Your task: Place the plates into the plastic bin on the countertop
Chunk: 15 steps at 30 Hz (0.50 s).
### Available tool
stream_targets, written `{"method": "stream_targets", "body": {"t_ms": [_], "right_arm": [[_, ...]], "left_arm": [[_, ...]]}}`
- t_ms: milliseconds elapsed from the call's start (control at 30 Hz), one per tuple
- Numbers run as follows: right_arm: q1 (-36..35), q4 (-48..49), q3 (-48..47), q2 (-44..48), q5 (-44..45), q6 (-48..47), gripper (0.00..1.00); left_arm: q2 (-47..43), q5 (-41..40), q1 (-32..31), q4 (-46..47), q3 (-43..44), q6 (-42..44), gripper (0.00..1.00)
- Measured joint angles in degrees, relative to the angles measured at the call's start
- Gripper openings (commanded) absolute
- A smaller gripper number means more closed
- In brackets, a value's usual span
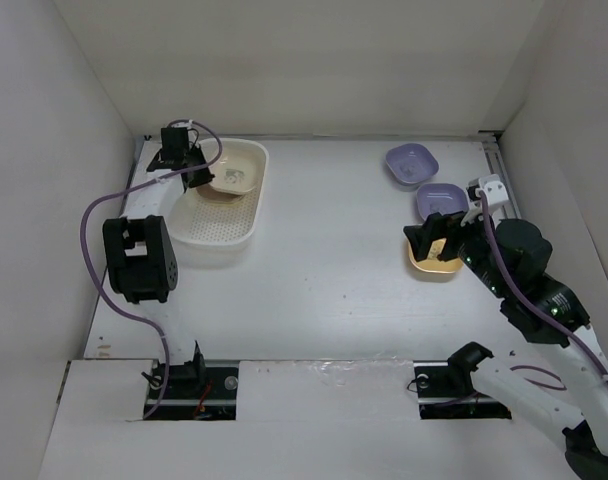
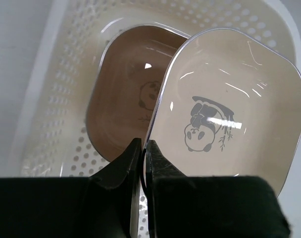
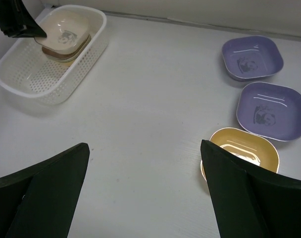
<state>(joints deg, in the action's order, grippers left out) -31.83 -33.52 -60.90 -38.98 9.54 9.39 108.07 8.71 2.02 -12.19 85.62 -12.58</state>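
Your cream rounded-square panda-print dish (image 2: 229,109) is pinched by its rim in the closed left end effector (image 2: 143,153), tilted above the brown dish (image 2: 125,99) lying in the white perforated plastic bin (image 2: 56,99). Your right end effector (image 3: 144,148) hangs spread wide, gripping nothing, beside the yellow-orange dish (image 3: 249,148); a near lavender dish (image 3: 272,109) and a far lavender dish (image 3: 252,57) sit beyond it on the white surface (image 3: 155,89)

Place: a robot test cell in a lab.
Enclosure: plain white wall panels (image 1: 314,60) along the countertop's (image 1: 334,270) left, far and right edges.
Rig: arm bases (image 1: 189,380) bolted at the near edge, purple cable (image 1: 88,235) by the left edge.
Props: plates (image 1: 442,201) near the right edge, a cream plate (image 1: 234,178) over a plastic bin (image 1: 219,238) at the far-left corner.
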Motion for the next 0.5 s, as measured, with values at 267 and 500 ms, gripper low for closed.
{"method": "stream_targets", "body": {"t_ms": [267, 500], "right_arm": [[0.0, 0.7, 0.0, 0.0, -0.7, -0.4, 1.0], [0.0, 0.9, 0.0, 0.0, -1.0, -0.6, 1.0]], "left_arm": [[0.0, -5.8, 1.1, 0.9, 0.0, -1.0, 0.03], [0.0, -8.2, 2.2, 0.7, 0.2, -4.4, 0.84]]}}
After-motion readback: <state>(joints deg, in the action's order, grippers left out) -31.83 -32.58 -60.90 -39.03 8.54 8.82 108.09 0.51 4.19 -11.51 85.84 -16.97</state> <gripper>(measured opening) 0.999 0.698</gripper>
